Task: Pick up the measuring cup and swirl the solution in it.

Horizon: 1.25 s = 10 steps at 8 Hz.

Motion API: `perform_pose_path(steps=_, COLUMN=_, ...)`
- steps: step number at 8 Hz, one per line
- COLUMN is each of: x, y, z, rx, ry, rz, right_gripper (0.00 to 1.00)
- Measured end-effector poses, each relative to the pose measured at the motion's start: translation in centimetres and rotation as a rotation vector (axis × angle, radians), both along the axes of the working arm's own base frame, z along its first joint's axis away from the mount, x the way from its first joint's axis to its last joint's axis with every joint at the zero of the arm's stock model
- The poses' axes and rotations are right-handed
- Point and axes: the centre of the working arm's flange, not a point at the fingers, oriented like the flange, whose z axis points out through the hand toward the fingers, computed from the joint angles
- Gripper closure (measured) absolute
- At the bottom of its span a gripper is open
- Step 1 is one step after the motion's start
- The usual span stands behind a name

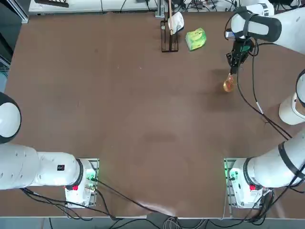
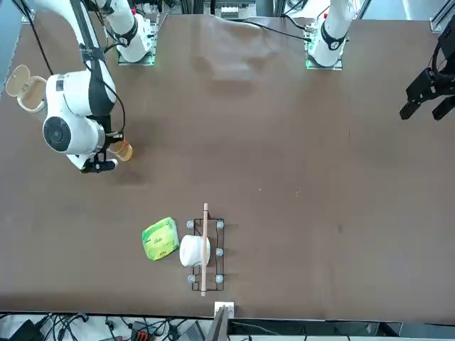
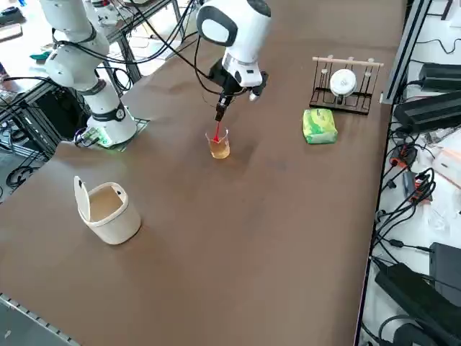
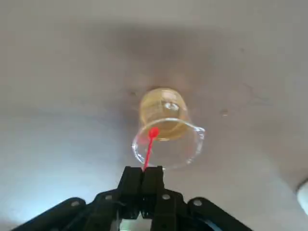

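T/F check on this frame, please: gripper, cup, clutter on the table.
1. The right gripper is shut on a thin red stick. True.
2. The measuring cup is empty. False: amber solution sits in its bottom.
3. The gripper clamps the cup's rim. False: the fingers are above the cup; only the stick reaches into it.
4. A green packet lies beside the wire rack. True.
5. The white container has its lid shut. False: the lid stands open.
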Motion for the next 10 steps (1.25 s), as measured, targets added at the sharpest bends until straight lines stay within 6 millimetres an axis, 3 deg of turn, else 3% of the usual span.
perform_pose_path(steps=5, x=1.2, y=-2.4, z=-0.2, rx=-0.061, ry=-0.075, rz=0.023, right_gripper=0.98)
perform_pose_path(steps=10, x=1.4, y=-1.3, z=-0.3, rx=0.023, ry=-0.103, rz=-0.086, right_gripper=0.98)
